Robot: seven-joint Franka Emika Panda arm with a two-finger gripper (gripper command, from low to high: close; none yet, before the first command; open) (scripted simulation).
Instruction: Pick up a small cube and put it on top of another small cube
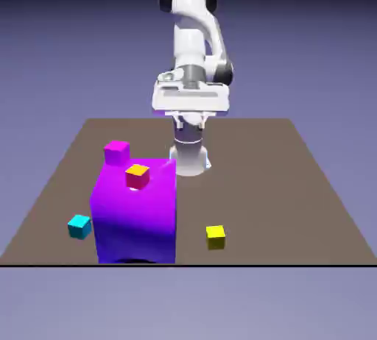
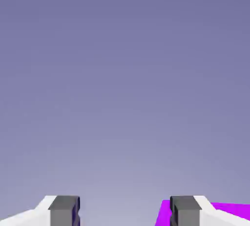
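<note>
- Hand view showing the gripper (image 2: pixel 124 213) standing well open and gripping nothing, only blue-violet backdrop between the two grey fingertips (image 2: pixel 64 209), with a sliver of the big purple block (image 2: pixel 229 211) poking in at the lower right.
- Exterior view placing the gripper (image 1: pixel 190 120) high at the far side of the tabletop (image 1: pixel 309 184), well apart from every cube, pointing roughly level rather than down.
- Lying in the way of a straight reach: the big purple block (image 1: pixel 136 217), with an orange-topped cube (image 1: pixel 137 176) perched on it and a magenta-pink small cube (image 1: pixel 116 151) on top at its far corner; risking a knock on either if descending too low or too early.
- Sitting on the tabletop near the front edge, toward the exterior view's right of the block: the small yellow cube (image 1: pixel 215 236), free and upright; risking a shove or a corner pinch if closing off-centre on something so tiny.
- Resting on the opposite side of the block, near the front: the small cyan cube (image 1: pixel 79 226); forcing a carry over or around the block, risking a clip against it.
- Risking confusion among look-alike small cubes.
- Risking a topple when releasing on so small a top.
</note>
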